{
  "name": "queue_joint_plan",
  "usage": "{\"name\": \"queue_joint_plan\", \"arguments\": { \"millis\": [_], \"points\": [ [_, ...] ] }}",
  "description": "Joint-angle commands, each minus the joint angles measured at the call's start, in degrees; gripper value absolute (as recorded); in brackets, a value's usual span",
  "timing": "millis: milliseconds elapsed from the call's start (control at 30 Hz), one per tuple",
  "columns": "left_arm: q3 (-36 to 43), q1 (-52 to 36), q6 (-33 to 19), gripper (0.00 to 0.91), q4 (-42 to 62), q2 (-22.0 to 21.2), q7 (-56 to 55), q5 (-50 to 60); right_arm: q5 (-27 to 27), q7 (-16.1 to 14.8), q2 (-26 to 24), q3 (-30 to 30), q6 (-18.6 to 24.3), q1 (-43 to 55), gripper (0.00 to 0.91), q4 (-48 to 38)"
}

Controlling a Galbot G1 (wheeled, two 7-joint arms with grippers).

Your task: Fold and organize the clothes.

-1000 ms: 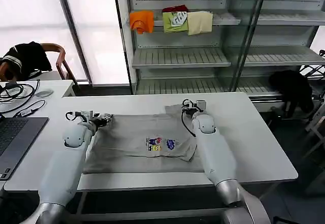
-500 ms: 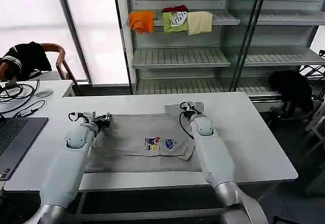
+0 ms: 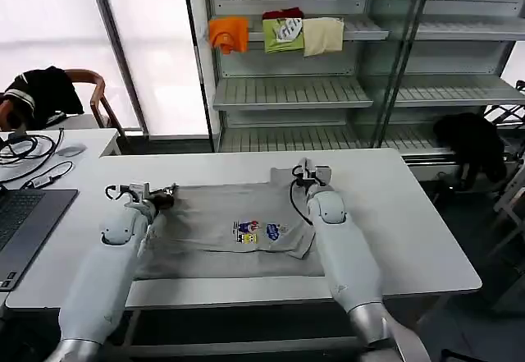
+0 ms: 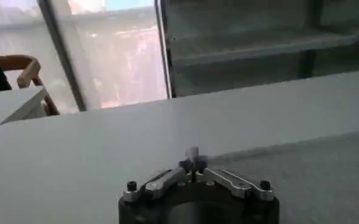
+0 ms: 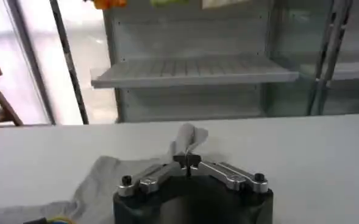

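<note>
**Both end effectors pinch the grey shirt's far corners**

The grey shirt (image 3: 238,226) lies spread across the middle of the white tabletop (image 3: 410,214), chest print up. The left end effector (image 3: 162,192) is clamped on its far-left corner, the right end effector (image 3: 305,172) on a raised fold (the right wrist view shows cloth peaking between closed fingertips). A laptop (image 3: 20,222) sits at the tabletop's left edge. Behind, shelves (image 3: 287,91) carry folded orange, green and cream garments (image 3: 279,34).

Looks like an office or lab test room: white bench (image 3: 410,214), grey metal shelving (image 3: 287,91) at 12 o'clock holding folded garments (image 3: 279,34), laptop (image 3: 25,222) and cables (image 3: 29,148) at 9 o'clock, bright frosted windows (image 3: 49,25).
</note>
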Motion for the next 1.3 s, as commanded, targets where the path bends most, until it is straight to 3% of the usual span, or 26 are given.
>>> {"name": "queue_joint_plan", "arguments": {
  "millis": [33, 300, 600, 1067, 1300],
  "points": [
    [-2.9, 6.4, -1.4, 0.000, -14.1, 1.8, -2.0, -8.5, 0.0, 0.3, -1.0, -0.2, -1.6, -7.8, 0.000, 15.7],
    [-8.2, 18.8, -0.6, 0.000, -25.6, 3.0, -0.5, -11.5, 1.3, -0.9, -4.0, -0.3, -8.0, -20.3, 0.000, 32.5],
    [-13.6, 32.0, -3.3, 0.000, -35.3, 2.9, 1.2, -14.9, 1.5, -1.4, -6.1, -0.2, -10.9, -34.0, 0.000, 46.3],
    [-19.4, 40.4, -2.8, 0.010, -39.6, 4.2, 5.1, -14.9, 0.7, -1.5, -7.3, 1.2, -11.6, -42.9, 0.000, 55.9],
    [-18.8, 41.1, -2.7, 0.010, -37.9, 4.3, 6.5, -12.0, -2.8, -2.7, -7.1, 0.9, -11.2, -45.5, 0.000, 56.9]
  ]
}}
